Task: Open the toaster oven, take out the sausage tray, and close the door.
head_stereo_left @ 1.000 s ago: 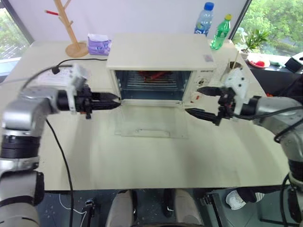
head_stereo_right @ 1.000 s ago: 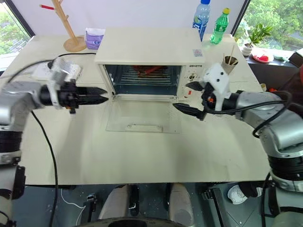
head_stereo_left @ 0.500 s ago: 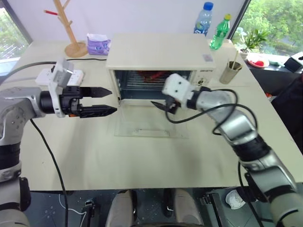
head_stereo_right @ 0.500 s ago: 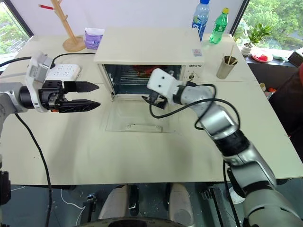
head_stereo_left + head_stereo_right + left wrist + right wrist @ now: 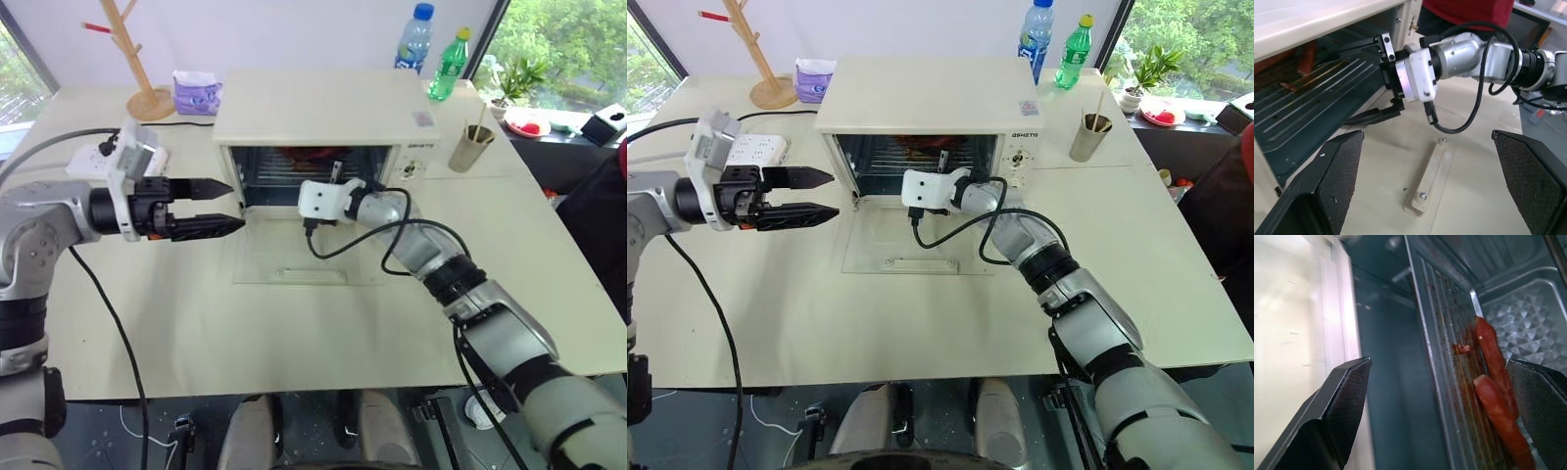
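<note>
1. Hanging off to the left of the toaster oven (image 5: 323,127), the left gripper (image 5: 220,206) now has its fingers spread wide and holds nothing; a second ago they were nearly together by the oven's left edge.
2. The door (image 5: 294,257) lies flat open on the table, so the opening step looks done.
3. The right gripper (image 5: 1374,81) has swung over from the control-panel side and now sits at the oven mouth, jaws wide, empty. Looks like the tray grab is next.
4. The head views barely show red inside; the right wrist view shows the sausage tray (image 5: 1449,357) inside the oven with two sausages (image 5: 1493,382) on it.
</note>
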`<action>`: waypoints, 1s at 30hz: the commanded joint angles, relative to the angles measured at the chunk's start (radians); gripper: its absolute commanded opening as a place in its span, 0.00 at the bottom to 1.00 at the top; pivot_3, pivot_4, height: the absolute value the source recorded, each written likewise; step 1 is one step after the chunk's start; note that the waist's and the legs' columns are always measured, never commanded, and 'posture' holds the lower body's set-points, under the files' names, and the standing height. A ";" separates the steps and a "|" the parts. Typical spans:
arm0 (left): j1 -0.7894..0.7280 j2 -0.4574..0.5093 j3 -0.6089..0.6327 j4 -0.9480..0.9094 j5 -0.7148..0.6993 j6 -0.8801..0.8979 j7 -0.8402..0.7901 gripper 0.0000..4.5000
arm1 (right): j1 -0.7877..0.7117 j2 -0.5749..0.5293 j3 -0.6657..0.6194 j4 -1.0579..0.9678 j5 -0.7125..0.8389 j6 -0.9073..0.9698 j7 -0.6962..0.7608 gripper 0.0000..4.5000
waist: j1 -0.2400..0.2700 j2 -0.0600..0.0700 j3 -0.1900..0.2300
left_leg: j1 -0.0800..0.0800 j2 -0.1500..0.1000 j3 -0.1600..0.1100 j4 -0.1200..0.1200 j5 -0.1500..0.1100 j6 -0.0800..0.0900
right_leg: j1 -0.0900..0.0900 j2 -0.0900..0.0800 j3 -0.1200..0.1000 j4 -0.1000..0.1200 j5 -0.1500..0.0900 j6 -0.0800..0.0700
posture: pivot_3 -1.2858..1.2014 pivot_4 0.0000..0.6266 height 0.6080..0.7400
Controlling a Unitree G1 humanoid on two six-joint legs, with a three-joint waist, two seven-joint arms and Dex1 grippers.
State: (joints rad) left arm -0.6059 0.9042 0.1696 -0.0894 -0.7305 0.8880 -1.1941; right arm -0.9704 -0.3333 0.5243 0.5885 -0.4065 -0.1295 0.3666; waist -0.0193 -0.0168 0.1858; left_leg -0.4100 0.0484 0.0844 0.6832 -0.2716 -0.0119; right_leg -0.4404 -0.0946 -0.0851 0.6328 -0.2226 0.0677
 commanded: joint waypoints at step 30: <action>-0.095 -0.023 -0.064 0.074 0.044 -0.070 -0.014 1.00 | -0.125 0.064 -0.011 0.344 -0.203 -0.229 -0.234 0.37 | -0.002 0.000 0.000 | 0.000 0.000 0.000 0.000 0.001 -0.001 | 0.000 0.000 0.000 0.001 0.000 0.000 | 0.52 0.24 0.87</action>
State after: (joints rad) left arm -0.6752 0.8762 0.0922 -0.0100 -0.6871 0.8379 -1.1984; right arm -1.0817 -0.2703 0.5261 0.9291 -0.6084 -0.3561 0.1341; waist -0.0212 -0.0168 0.1858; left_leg -0.4096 0.0485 0.0841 0.6829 -0.2709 -0.0131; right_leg -0.4403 -0.0947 -0.0850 0.6337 -0.2226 0.0677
